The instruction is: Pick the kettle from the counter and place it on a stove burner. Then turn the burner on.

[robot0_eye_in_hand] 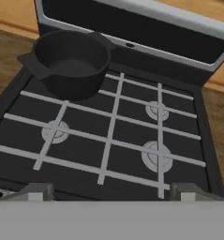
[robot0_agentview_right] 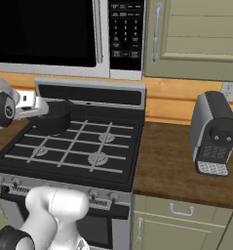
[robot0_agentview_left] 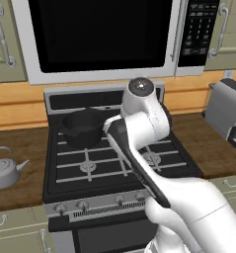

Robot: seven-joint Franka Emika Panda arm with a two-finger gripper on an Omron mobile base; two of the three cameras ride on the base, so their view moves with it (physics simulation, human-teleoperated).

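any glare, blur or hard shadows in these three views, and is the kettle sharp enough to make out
Left base view: flat even light, no glare; the small squat grey metal kettle on the dark brown wood-grain counter is soft-edged but readable, handle and spout clear. Right base view: the grey coffee machine shows only gentle shading. Hand view: the black pot and pale burner rings look slightly blurred, coarse rather than out of focus.

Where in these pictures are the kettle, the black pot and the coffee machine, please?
kettle [robot0_agentview_left: 3,172]: left base view, on its grey body.
black pot [robot0_eye_in_hand: 71,63]: hand view, on its inner wall and floor.
coffee machine [robot0_agentview_right: 214,132]: right base view, on its front face.
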